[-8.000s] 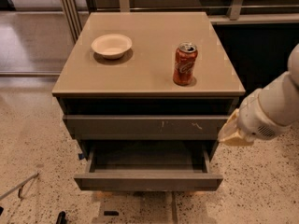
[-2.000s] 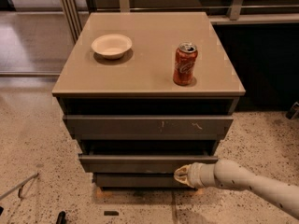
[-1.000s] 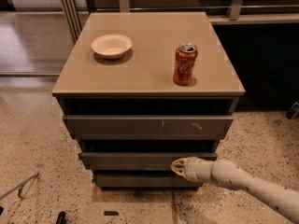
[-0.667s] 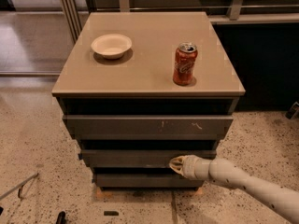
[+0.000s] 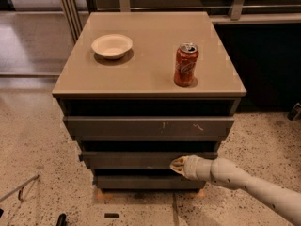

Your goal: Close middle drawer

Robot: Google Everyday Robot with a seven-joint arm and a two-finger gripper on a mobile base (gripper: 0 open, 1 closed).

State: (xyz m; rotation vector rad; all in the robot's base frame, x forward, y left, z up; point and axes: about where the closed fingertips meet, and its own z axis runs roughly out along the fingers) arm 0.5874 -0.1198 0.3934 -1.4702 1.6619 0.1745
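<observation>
The middle drawer (image 5: 127,160) is a dark-grey plain front, set between the wider scuffed top front (image 5: 148,126) and the narrower bottom front (image 5: 141,182). It sits nearly flush in the cabinet, sticking out only slightly. My gripper (image 5: 177,164) is at the end of the white arm that reaches in from the lower right. Its tip presses against the middle drawer's front, right of centre.
A white bowl (image 5: 112,45) and a red soda can (image 5: 186,64) stand on the beige cabinet top (image 5: 150,79). A speckled floor surrounds the cabinet. A dark cabinet wall stands to the right, and metal frame legs behind.
The middle drawer was pulled far out at first; it has been pushed in almost flush. Over the last second my gripper has stayed almost still against its front.
</observation>
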